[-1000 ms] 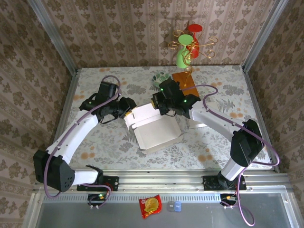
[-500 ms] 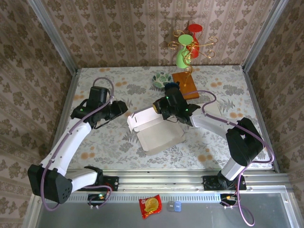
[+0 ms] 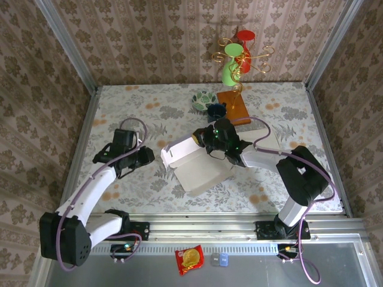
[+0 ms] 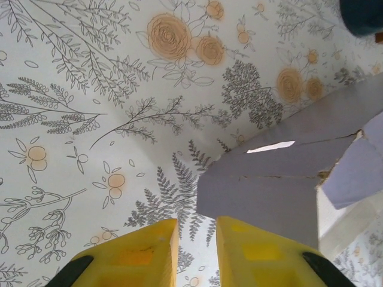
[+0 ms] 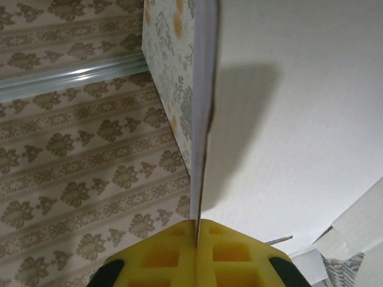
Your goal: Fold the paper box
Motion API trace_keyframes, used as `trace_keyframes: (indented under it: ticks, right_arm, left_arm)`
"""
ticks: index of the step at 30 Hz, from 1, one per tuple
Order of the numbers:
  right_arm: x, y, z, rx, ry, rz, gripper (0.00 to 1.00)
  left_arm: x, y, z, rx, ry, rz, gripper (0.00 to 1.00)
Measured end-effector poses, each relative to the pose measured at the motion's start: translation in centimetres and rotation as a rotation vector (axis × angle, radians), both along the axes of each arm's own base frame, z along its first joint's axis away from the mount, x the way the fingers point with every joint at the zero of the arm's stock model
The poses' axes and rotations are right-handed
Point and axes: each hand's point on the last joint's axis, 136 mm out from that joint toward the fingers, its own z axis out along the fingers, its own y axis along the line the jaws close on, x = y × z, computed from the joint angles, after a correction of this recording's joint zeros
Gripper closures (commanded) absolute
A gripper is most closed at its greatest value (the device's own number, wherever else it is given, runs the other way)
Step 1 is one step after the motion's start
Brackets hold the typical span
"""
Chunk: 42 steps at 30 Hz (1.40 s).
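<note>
Your right gripper [image 5: 196,227] pinches a wall of the paper box [image 3: 200,170], probably light and easily creased, at table [image 3: 149,107] centre; take its 9 o'clock edge gently with the narrowly parted, empty left gripper [image 4: 195,239].

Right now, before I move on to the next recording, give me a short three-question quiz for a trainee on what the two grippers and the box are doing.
1. True or false: the left gripper is clamped on the paper box.
2. What is the right gripper pinching? A. a thin wall of the box. B. the blue cup. C. the bowl.
3. Seen from above, is the box closed up or open on top?
Key: 1 false, the left gripper is clear of the box with nothing between its fingers. 2 A. 3 open.
</note>
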Motion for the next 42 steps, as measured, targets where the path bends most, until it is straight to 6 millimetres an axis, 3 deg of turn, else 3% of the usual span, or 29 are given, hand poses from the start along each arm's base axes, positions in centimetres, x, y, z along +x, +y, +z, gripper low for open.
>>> trace_keyframes:
  ticks: [10,21,29,42]
  right_arm:
    - [-0.3,0.1,-0.4,0.047,-0.093,0.039,1.00]
    - [-0.4,0.1,-0.3,0.062,-0.109,0.047,1.00]
    - [-0.4,0.1,-0.3,0.062,-0.109,0.047,1.00]
    - [-0.4,0.1,-0.3,0.066,-0.108,0.047,1.00]
  left_arm:
    - [-0.4,-0.3,-3.1,0.006,-0.069,-0.071,0.76]
    - [0.4,-2.4,-3.0,0.013,-0.195,-0.200,0.72]
    - [-0.4,-4.7,-3.2,0.030,-0.245,-0.330,0.70]
    - [-0.9,-5.7,-4.4,0.073,-0.251,-0.411,0.72]
